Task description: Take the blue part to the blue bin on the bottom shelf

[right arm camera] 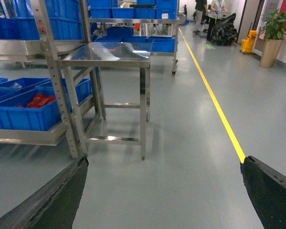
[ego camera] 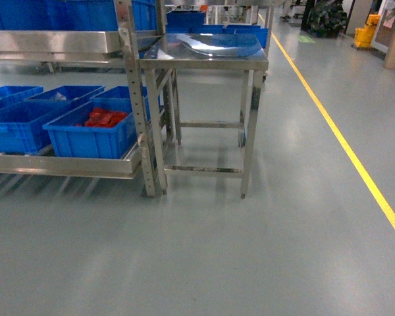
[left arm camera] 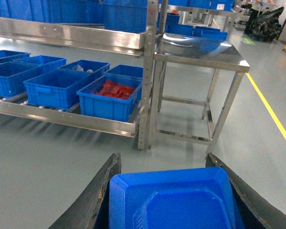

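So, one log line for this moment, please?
left tool: holds blue part | right tool: open, empty | shelf: ahead left

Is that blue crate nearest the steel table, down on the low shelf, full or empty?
Not empty: the blue crate on the bottom shelf holds red material heaped nearly up to the rim.

Left of the frame, the shiny stainless-steel bottom shelf (ego camera: 66, 164) carries a row of bright blue plastic crates (ego camera: 16, 125) side by side; the rightmost blue crate (ego camera: 92, 138) shows red contents. Just beside the rack, centre frame, stands a bare-legged stainless-steel worktop (ego camera: 204, 56) on the smooth grey floor (ego camera: 204, 250), a yellow painted line (ego camera: 342, 141) running along the right.
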Controlling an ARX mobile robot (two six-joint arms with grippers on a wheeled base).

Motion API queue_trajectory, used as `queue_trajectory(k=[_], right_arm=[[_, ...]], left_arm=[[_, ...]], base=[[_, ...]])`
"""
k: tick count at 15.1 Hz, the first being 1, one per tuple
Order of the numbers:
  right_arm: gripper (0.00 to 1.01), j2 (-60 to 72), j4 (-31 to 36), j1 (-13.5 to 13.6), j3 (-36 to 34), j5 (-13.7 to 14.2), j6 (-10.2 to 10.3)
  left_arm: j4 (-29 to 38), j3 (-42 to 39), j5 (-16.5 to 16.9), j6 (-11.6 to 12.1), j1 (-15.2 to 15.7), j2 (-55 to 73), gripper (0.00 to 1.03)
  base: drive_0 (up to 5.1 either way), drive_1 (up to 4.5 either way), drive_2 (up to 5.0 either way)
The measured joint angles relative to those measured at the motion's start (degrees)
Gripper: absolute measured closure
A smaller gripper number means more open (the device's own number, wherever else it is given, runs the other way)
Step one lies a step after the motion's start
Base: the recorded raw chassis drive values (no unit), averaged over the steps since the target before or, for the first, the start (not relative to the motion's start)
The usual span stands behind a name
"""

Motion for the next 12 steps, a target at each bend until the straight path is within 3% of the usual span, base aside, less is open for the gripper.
queue_trajectory(k=[12], right_arm=[[0.03, 0.0, 0.2, 0.0, 0.0, 0.0, 0.0]], left_arm=[[0.0, 0.0, -0.1, 0.0, 0.0, -0.1, 0.59]], base=[[0.0, 4.35, -4.3]])
